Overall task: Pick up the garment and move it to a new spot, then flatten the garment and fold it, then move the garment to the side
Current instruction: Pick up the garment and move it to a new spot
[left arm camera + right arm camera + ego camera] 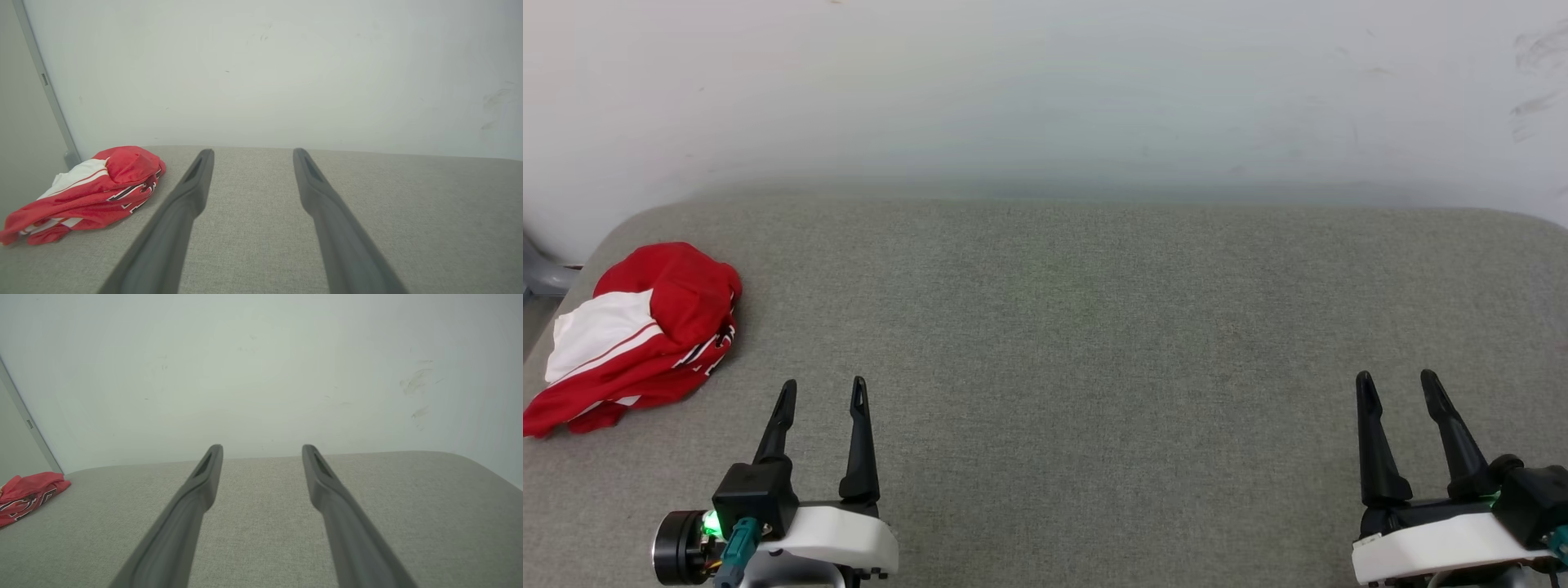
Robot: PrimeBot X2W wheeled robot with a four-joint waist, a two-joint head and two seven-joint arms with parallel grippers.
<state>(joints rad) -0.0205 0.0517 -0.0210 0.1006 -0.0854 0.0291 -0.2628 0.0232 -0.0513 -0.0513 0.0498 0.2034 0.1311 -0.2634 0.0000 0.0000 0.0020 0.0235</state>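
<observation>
Head camera: the crumpled red-and-white fabric jersey (645, 327) is heaped at the left edge of the grey cloth-covered tabletop (1094, 327). My left gripper (823, 384) and right gripper (1396, 376) hover at its near edge, fingers apart, empty. Left wrist: jersey (94, 188) near, left of my parted fingers (192, 192). Right wrist: jersey (28, 494) far left, fingers (200, 486) spread.

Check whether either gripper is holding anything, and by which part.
Nothing is held. The left gripper and right gripper are open and empty; the garment lies untouched.

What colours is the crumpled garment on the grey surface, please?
The garment is red with a white panel and thin red-and-white stripes, clearest in the head view.
</observation>
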